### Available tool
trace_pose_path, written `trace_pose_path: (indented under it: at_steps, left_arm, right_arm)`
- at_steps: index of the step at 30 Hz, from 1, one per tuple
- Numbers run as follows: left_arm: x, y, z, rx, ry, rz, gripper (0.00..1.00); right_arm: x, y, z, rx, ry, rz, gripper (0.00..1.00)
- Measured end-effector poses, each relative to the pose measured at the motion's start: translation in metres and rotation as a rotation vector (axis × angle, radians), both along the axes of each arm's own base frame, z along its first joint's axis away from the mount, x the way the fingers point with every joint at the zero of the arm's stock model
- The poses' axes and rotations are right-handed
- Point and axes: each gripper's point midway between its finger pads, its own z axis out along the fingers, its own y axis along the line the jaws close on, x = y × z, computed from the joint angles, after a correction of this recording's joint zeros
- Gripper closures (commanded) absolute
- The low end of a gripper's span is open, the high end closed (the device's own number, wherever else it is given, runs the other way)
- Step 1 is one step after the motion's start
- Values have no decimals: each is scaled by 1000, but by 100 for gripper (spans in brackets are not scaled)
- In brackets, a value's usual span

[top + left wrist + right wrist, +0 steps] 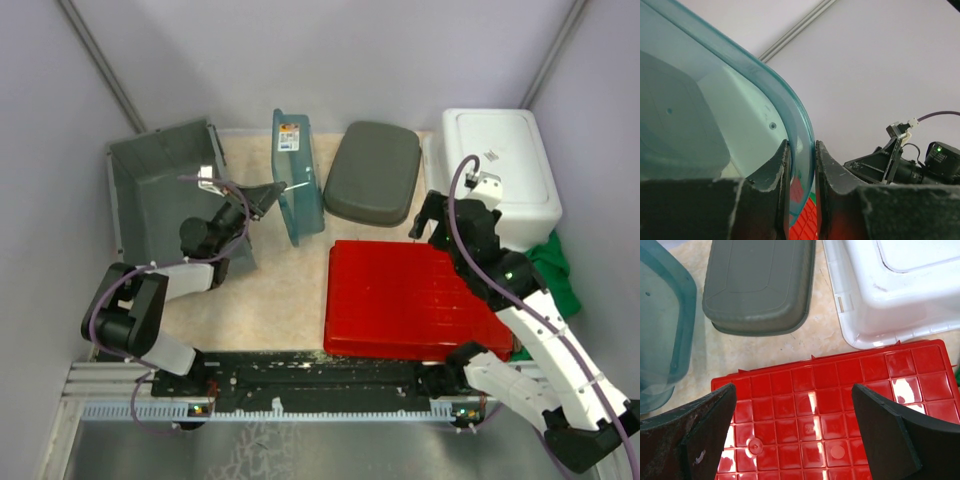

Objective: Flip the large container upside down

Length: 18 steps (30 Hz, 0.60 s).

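A teal see-through container (pixel 298 176) stands on its side at the back middle of the table, its opening facing left. My left gripper (pixel 270 196) is shut on its rim. In the left wrist view the teal rim (pixel 799 125) runs between the two fingers of that gripper (pixel 801 146), which press on it from both sides. My right gripper (pixel 430 215) is open and empty, hovering above the far edge of a red ribbed container (pixel 410 300) that lies bottom up. In the right wrist view its gripper (pixel 794 390) stands wide over the red base (pixel 840 405).
A grey bin (pixel 165 190) stands open side up at the back left. A dark grey container (pixel 373 172) and a white one (pixel 500 165) lie bottom up at the back. A green cloth (pixel 555 270) lies at the right edge. Walls enclose the table.
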Motion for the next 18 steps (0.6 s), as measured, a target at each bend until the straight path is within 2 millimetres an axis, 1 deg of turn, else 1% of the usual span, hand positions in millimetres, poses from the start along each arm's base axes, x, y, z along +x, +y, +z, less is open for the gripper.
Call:
trace_pose_path:
  at_steps: [1, 3, 5, 6, 7, 8, 10, 13, 18]
  left_arm:
    - [-2, 0, -3, 4, 2, -3, 78]
    - [-3, 0, -7, 20, 5, -13, 67]
    - [-4, -2, -11, 35, 10, -24, 59]
    - [-4, -4, -16, 49, 29, -31, 54]
    - [-2, -4, -27, 67, 70, -32, 48]
    - [-1, -4, -31, 75, 85, -31, 43]
    - [2, -5, -48, 107, 143, -27, 35]
    - [5, -4, -67, 153, 208, -14, 33]
    - [6, -1, -82, 226, 262, 10, 29]
  right_arm:
    - [0, 0, 0, 0, 0, 0, 2]
    - [1, 1, -1, -2, 3, 1, 2]
    - [2, 1, -2, -3, 6, 1, 1]
    - [3, 2, -3, -4, 9, 3, 1]
    - [4, 3, -4, -5, 12, 4, 1]
    - [5, 3, -5, -7, 16, 4, 2]
    - [6, 5, -6, -9, 21, 7, 1]
    - [9, 6, -7, -10, 20, 9, 1]
    - [10, 7, -10, -12, 24, 9, 1]
